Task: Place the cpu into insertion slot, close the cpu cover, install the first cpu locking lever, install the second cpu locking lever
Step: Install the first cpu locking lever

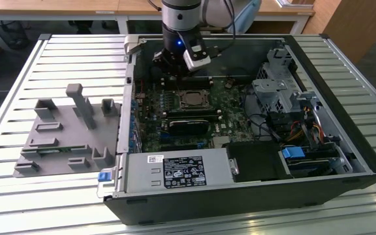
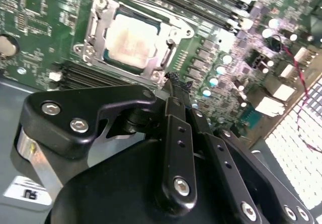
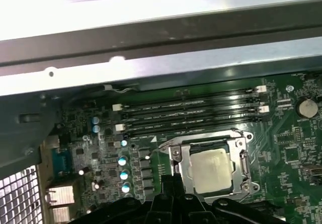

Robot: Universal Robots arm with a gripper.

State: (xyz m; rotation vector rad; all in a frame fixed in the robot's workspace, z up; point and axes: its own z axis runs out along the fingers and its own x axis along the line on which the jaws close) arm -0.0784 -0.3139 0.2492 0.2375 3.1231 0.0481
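We see the gripper [image 2: 173, 83] with its fingers pressed together, holding nothing, its tip just beside a corner of the metal cover [image 2: 95, 32]. The chip [image 2: 132, 40] sits in its socket [image 2: 85, 50] on the green board [image 2: 40, 12] (the cover lies over the chip's rim), near the long memory slots [image 3: 191, 116].

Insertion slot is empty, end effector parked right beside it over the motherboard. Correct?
Not empty. The first wrist view shows the cpu seated in the insertion slot. The rest holds: the end effector sits right beside it over the motherboard.
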